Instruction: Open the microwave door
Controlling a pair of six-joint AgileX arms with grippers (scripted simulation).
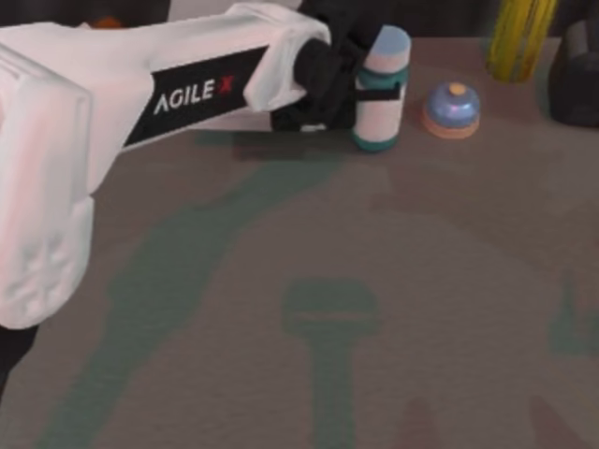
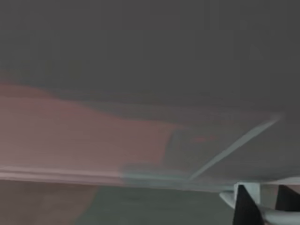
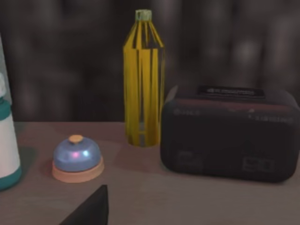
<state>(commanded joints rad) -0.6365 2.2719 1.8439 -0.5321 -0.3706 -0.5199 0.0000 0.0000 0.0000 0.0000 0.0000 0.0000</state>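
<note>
The left wrist view is filled by the microwave door (image 2: pixel 150 70), its grey window close up. The glossy door reflects the table in pinkish and greenish patches. My left gripper (image 2: pixel 261 188) stands at the door's white handle (image 2: pixel 253 193). The two dark fingertips (image 2: pixel 244 206) straddle that white piece and are still open around it. In the top view my left arm reaches across to the back middle, and the left gripper (image 1: pixel 314 108) and arm hide most of the microwave. Of my right gripper only one dark finger (image 3: pixel 93 208) shows, low over the table.
Just right of the left gripper a white and teal bottle (image 1: pixel 382 89) stands upright. A blue bell on an orange base (image 1: pixel 451 110) sits farther right. A yellow bottle (image 1: pixel 519 37) and a dark box (image 1: pixel 576 75) stand at the back right.
</note>
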